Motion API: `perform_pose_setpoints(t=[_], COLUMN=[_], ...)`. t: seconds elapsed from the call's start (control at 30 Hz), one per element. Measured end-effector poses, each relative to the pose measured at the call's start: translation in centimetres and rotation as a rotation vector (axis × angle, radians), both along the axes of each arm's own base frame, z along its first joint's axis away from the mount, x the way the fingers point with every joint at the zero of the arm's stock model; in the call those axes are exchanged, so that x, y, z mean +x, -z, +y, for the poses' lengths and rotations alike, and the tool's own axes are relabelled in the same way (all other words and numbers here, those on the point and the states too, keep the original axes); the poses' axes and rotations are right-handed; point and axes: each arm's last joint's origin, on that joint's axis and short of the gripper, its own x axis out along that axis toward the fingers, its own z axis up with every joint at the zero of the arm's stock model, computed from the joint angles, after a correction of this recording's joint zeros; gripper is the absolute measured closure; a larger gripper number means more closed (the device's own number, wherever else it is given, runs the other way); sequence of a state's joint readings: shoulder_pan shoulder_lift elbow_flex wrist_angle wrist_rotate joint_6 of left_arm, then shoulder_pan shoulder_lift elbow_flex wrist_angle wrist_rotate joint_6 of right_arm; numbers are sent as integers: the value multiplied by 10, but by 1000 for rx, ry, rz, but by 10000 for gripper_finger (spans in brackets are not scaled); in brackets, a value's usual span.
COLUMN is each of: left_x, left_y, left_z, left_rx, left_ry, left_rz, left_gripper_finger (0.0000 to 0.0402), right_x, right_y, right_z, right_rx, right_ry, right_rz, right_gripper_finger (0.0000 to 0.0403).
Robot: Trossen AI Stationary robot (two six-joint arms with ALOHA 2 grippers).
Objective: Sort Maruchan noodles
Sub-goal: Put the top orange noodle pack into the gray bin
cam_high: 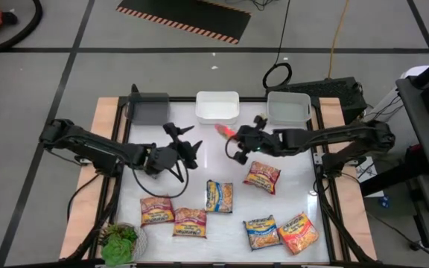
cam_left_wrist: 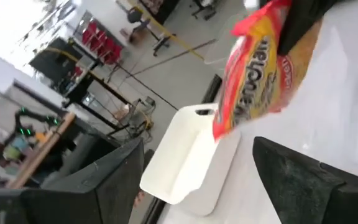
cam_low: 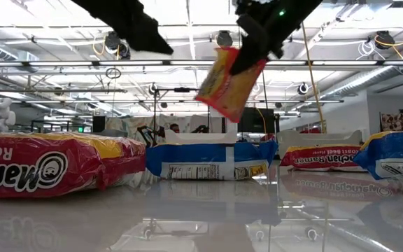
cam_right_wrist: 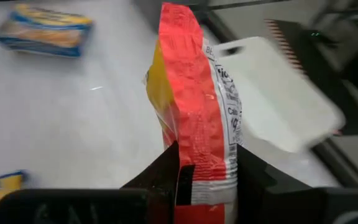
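My right pincer (cam_right_wrist: 207,171) is clamped on a red-and-yellow Maruchan packet (cam_right_wrist: 194,106), which hangs from my fingers above the surface (cam_high: 296,186), well clear of it in the low view. In the high view this pincer sits just in front of the middle white bin (cam_high: 217,106), with the packet showing as a small red sliver beside the bin's front edge.

My left pincer (cam_high: 188,149) stands wide and holds nothing; it hovers to the left of the lifted packet, in front of the grey bin (cam_high: 148,106). A second white bin (cam_high: 288,106) sits at the back right.

The other packets lie flat on the surface. A red one (cam_high: 263,176) rests just in front of my right arm, and a blue-and-yellow one (cam_high: 220,196) lies near the middle. Toward the front left, two red packets (cam_high: 157,211) (cam_high: 190,222) lie side by side. At the front right, a blue-and-yellow packet (cam_high: 262,232) lies beside an orange-yellow one (cam_high: 299,231). A green plant (cam_high: 118,244) stands at the front left corner.
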State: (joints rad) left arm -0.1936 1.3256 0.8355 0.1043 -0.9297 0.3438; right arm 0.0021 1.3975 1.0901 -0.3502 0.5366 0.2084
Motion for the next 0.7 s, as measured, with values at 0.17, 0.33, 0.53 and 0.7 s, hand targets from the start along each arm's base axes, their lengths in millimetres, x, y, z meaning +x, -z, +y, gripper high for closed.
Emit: perform_pose_setpoints(t=[0.17,0.33,0.53,0.7], left_x=[-15,-24,-30,-32], left_y=[-2,7,15,17], left_z=[0,-4,-8,-13], left_rx=[-77,-140,-192,-221], left_ry=[-21,-43,-55,-54], left_rz=[4,53,91,86], left_gripper_finger=[96,96,96,96], right_x=[-22,-46,-75,-93], right_y=[-10,-12,-18,-17], right_z=[-3,-12,-23,-29], right_rx=[-75,-126,-216,-244], right_ry=[98,182,324,349], right_rz=[9,-19,-122,-204], right_gripper_finger=[320,320,320,320])
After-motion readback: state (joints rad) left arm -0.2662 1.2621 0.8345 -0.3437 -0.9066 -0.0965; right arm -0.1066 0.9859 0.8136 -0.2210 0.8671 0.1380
